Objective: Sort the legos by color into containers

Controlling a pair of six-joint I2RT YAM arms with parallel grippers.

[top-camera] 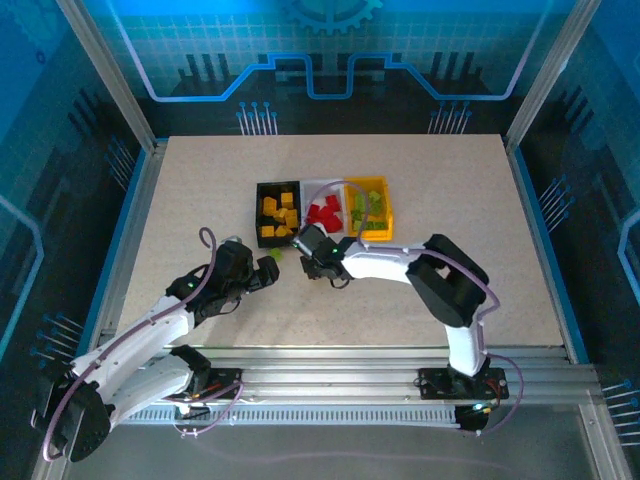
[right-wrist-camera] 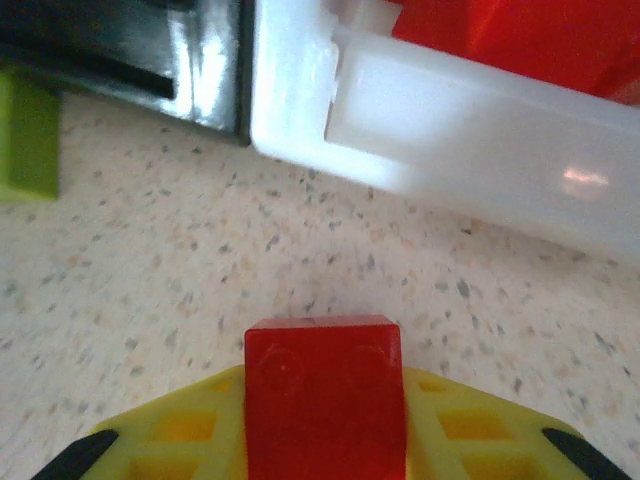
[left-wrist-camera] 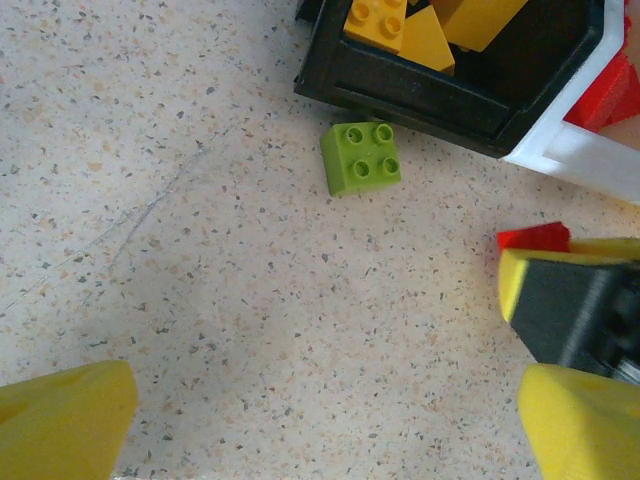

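My right gripper is shut on a red lego, low over the table just in front of the white container. From above, the right gripper sits at the near edge of the containers. A lime green lego lies loose on the table beside the black container. My left gripper is open a short way in front of it, with nothing between its yellow fingertips. The black container holds yellow-orange legos, the white container red ones, and the yellow container green ones.
The right gripper's yellow and black finger, with the red lego at its tip, stands close to my left gripper's right side. Bare speckled tabletop spreads around the containers, bounded by a metal frame.
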